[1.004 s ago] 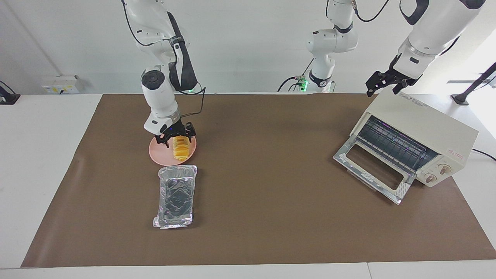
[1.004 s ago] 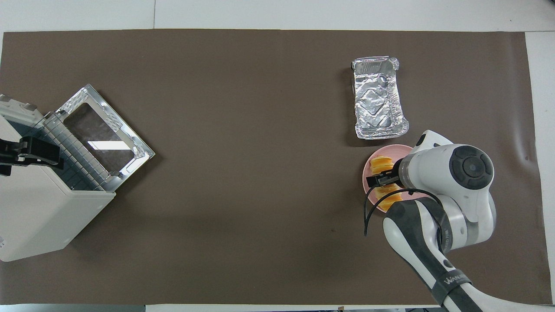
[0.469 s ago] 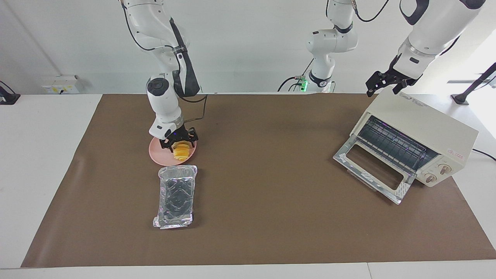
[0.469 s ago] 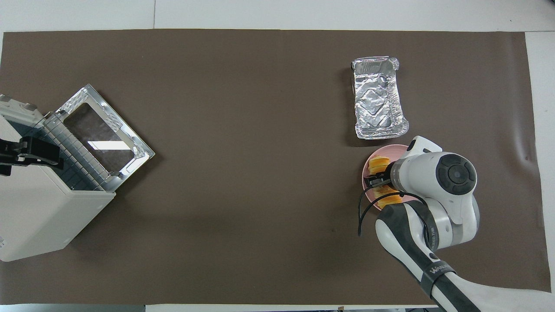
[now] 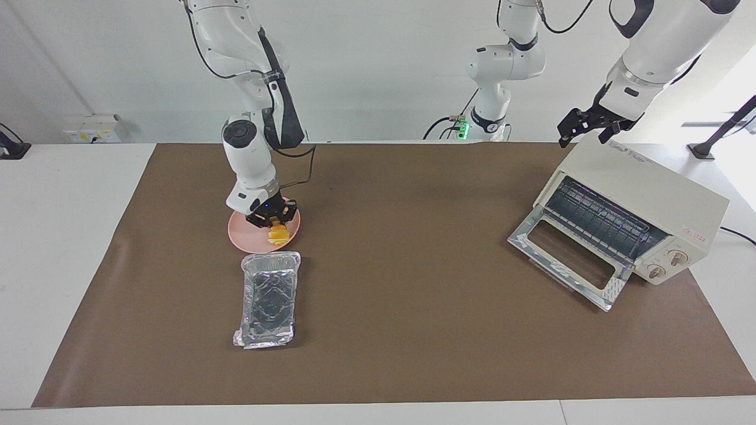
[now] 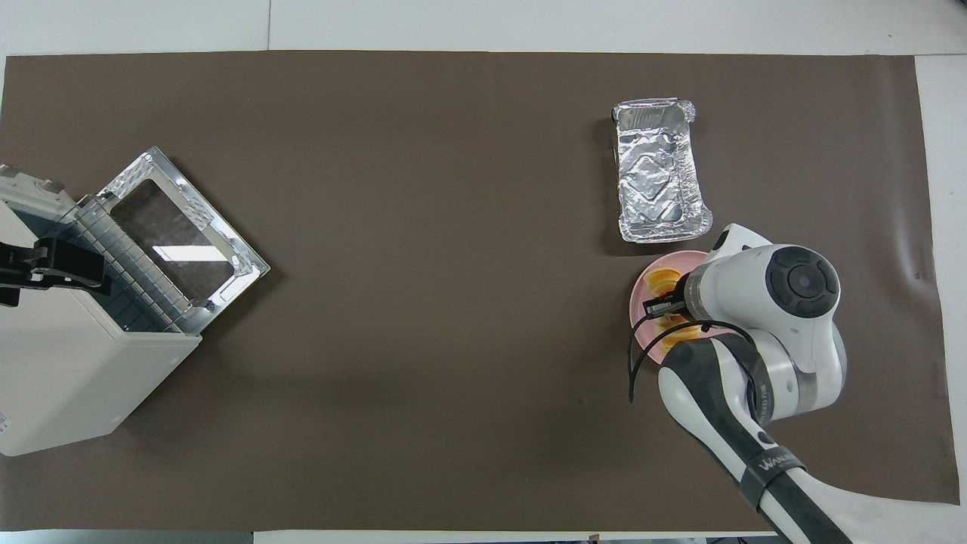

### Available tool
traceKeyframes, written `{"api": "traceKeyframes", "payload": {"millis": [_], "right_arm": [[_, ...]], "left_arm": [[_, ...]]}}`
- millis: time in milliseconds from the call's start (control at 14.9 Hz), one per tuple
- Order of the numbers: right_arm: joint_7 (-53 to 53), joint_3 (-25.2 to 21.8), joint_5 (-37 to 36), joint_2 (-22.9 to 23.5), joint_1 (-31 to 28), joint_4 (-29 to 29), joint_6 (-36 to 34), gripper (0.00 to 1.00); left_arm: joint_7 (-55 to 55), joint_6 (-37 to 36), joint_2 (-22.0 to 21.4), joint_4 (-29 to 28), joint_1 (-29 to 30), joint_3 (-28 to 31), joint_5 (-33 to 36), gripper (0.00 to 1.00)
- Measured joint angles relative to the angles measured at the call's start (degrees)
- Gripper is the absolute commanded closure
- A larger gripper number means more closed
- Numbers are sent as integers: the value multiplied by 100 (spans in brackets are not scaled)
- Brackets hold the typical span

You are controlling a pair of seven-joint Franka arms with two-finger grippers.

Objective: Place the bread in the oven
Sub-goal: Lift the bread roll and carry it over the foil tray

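The yellow-orange bread (image 5: 277, 237) lies on a pink plate (image 5: 241, 234) toward the right arm's end of the table; it also shows in the overhead view (image 6: 663, 278). My right gripper (image 5: 271, 218) is down on the plate, closing, with its fingers either side of the bread's end nearer the robots; it covers most of the loaf in the overhead view (image 6: 666, 306). The cream-white oven (image 5: 649, 195) stands at the left arm's end, its glass door (image 5: 567, 260) dropped open and the wire rack showing. My left gripper (image 5: 585, 127) waits, open, over the oven's top.
A crinkled silver foil tray (image 5: 269, 295) lies just beside the plate, farther from the robots. A brown mat (image 5: 413, 295) covers the table. A third arm's base (image 5: 490, 118) stands at the robots' edge.
My right gripper has come down lower over the bread and shifted a little along it, so less of the loaf shows. The bread stays on the plate. The left arm has not moved.
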Motion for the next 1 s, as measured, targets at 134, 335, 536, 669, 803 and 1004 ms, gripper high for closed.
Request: {"api": "traceKeyframes", "payload": {"millis": [134, 335, 536, 669, 803, 1004], "right_arm": [[-2, -4, 0, -4, -49, 595, -741, 100], [-172, -18, -3, 133, -220, 1634, -1443, 100], [-391, -25, -5, 594, -427, 2571, -1605, 100], [-412, -29, -8, 1254, -440, 3507, -2079, 100], [-412, -28, -76, 2158, -395, 4571, -2406, 100], [-410, -25, -423, 3159, -223, 5354, -2162, 100]], "left_arm": [[0, 0, 0, 0, 0, 0, 0, 0], [0, 0, 0, 0, 0, 0, 0, 0], [0, 0, 0, 0, 0, 0, 0, 0], [0, 0, 0, 0, 0, 0, 0, 0], [0, 0, 0, 0, 0, 0, 0, 0], [0, 0, 0, 0, 0, 0, 0, 0]]}}
